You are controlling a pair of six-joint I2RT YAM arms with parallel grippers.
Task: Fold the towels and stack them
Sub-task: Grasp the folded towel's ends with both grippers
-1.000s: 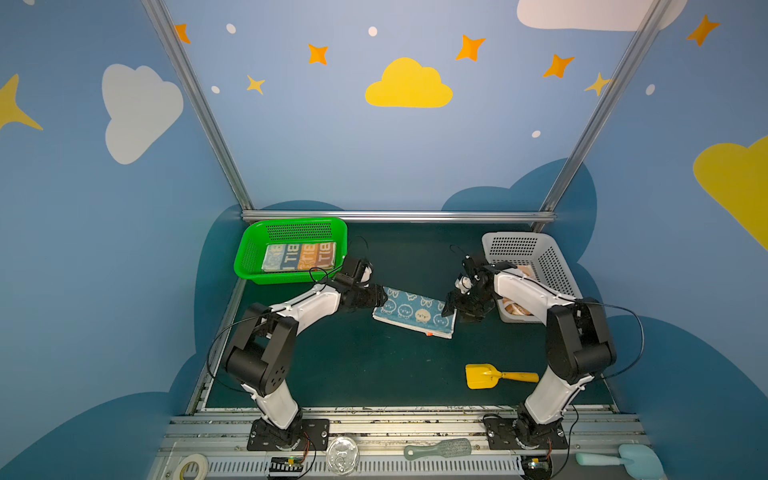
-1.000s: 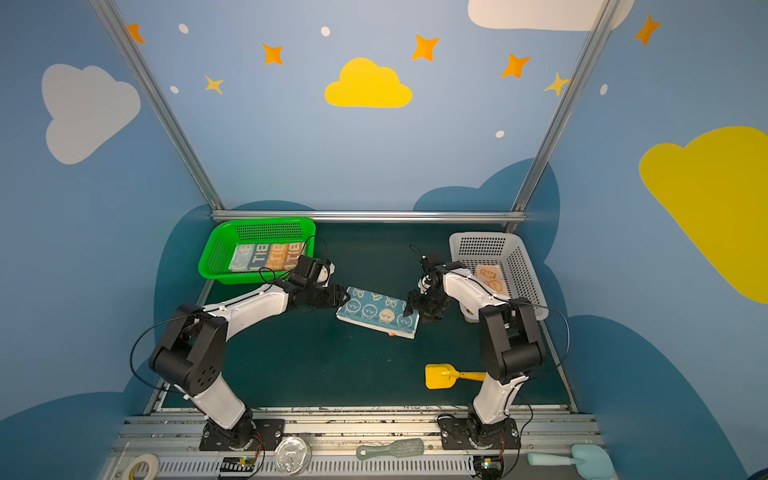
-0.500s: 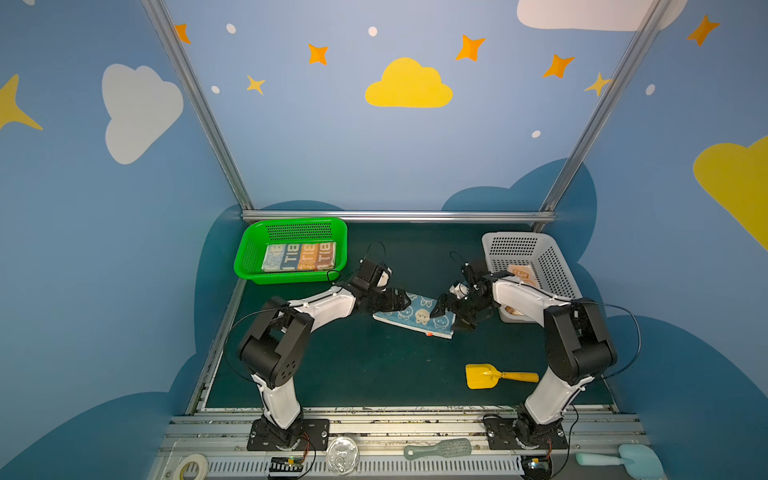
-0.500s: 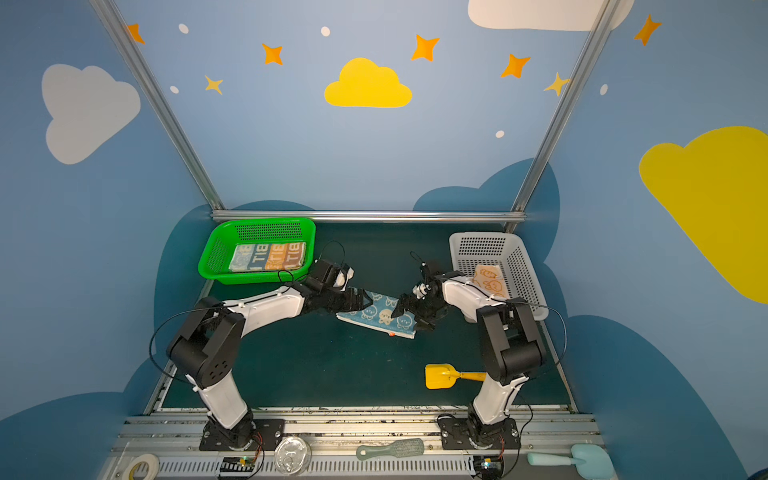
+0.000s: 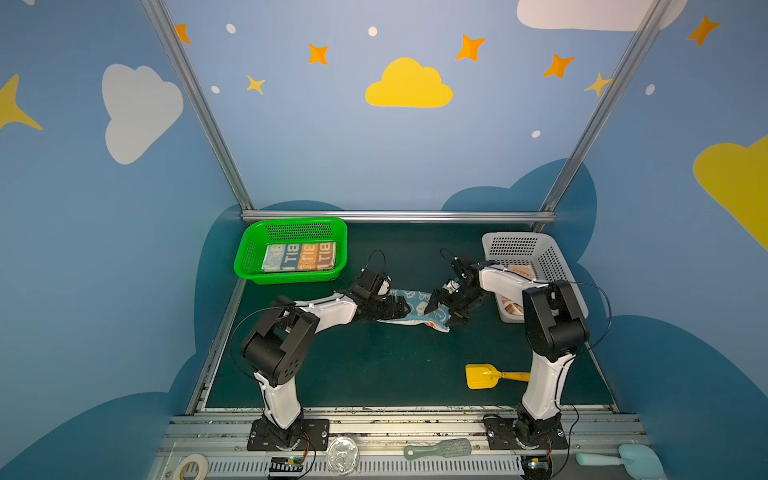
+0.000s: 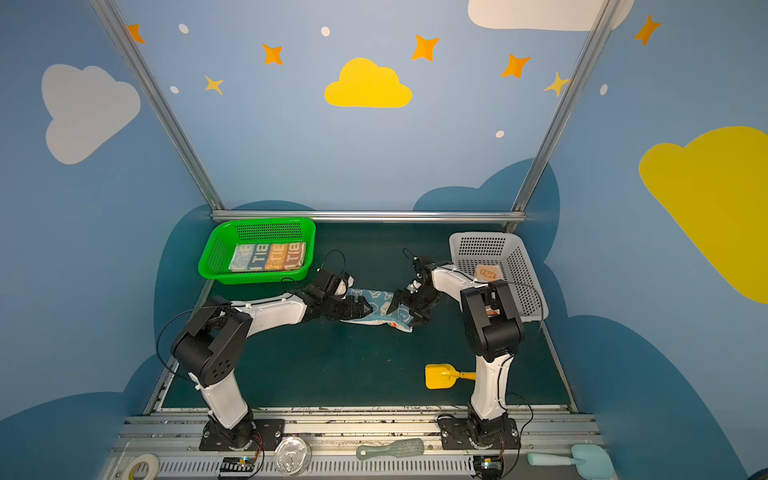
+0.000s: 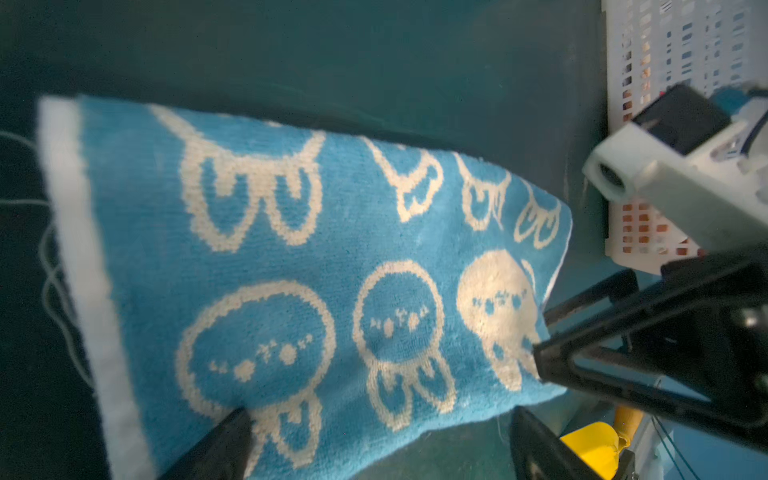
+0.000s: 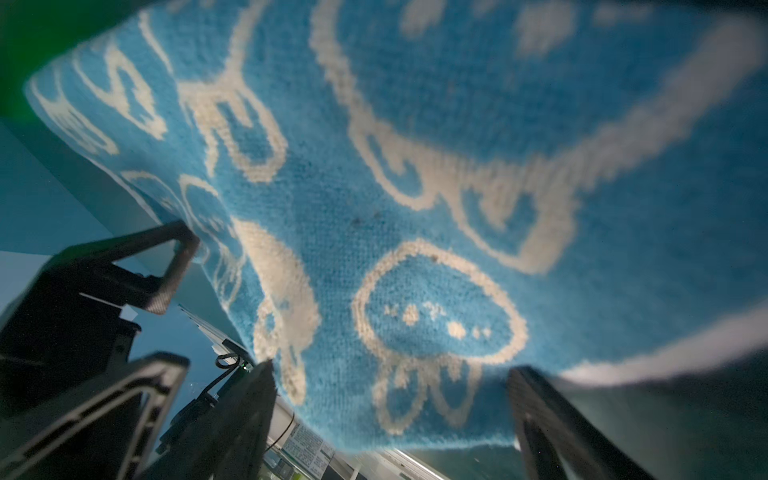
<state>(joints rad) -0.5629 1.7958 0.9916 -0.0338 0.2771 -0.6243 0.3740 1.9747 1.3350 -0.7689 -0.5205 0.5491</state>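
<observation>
**Top views.**
- Blue towel (image 5: 417, 305) (image 6: 380, 309): I log it mid-desk, rumpled, rabbit print up, with a red tag at its near right corner.
- Left claw (image 5: 397, 307) (image 6: 361, 309): at the towel's left end, low over the cloth.
- Right claw (image 5: 442, 309) (image 6: 405, 311): at the towel's right end, jaws spread and released.
- Green basket (image 5: 249, 257) (image 6: 212, 257): far left. Folded towels (image 5: 299, 257) (image 6: 268, 257) lie flat inside it, showing blue, orange and cream lettered bands.
- White basket (image 5: 552, 257) (image 6: 519, 266): far right, behind the right arm. An orange towel (image 5: 519, 271) (image 6: 486, 273) lies inside.
- Shovel (image 5: 482, 376) (image 6: 442, 376): yellow, on the desk (image 5: 374, 365), near right, well apart from the blue towel.

**Left wrist view.**
- Left claw (image 7: 378, 411): I see both fingers wide apart, released, with the blue towel (image 7: 332, 257) spread in front of them and its edge running between the tips.
- Right claw (image 7: 544, 336): jaws open, one tip touching the towel's far end.
- White basket (image 7: 665, 41) and shovel (image 7: 590, 444): beyond that end.

**Right wrist view.**
- Right claw (image 8: 390, 370): fingers set wide, not clenched, and the blue towel (image 8: 415, 166) fills the frame with its white-bordered edge at the tips.
- Left claw (image 8: 183, 301): across the cloth, jaws parted, beside the towel's other end.
</observation>
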